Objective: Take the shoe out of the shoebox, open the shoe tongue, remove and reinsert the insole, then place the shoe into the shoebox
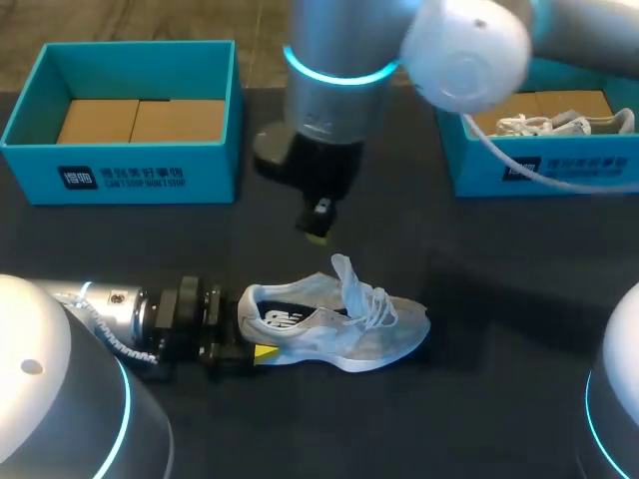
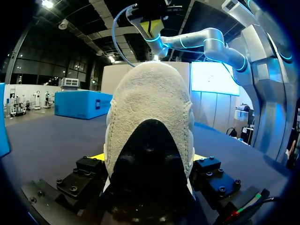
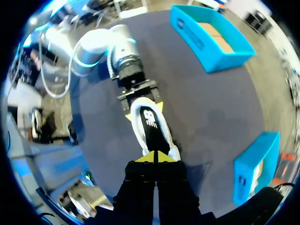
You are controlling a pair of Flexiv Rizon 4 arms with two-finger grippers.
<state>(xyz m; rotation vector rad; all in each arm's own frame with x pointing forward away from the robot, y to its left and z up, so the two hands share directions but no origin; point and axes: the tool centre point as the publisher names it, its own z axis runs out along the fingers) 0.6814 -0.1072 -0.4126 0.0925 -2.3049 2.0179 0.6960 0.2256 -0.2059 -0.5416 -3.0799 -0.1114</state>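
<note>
Left gripper (image 2: 147, 159) clamped on sneaker (image 1: 339, 324) heel. Right gripper (image 3: 153, 158) tips together, empty, above sneaker. Risk: descending tips snag laces, twist sneaker from clamp.

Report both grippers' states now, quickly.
Left gripper: closed on the shoe, clamping its heel from both sides.
Right gripper: closed, holding nothing, above the shoe.

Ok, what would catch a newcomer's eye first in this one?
The pale grey shoe stands on its sole mid-table, out of any box, with the left end effector clamped on its heel from both sides. Above it hangs the right end effector, yellow tips together. Two blue boxes sit at the far corners: the left shoebox has no shoe in it, while the right shoebox holds a second shoe.
</note>
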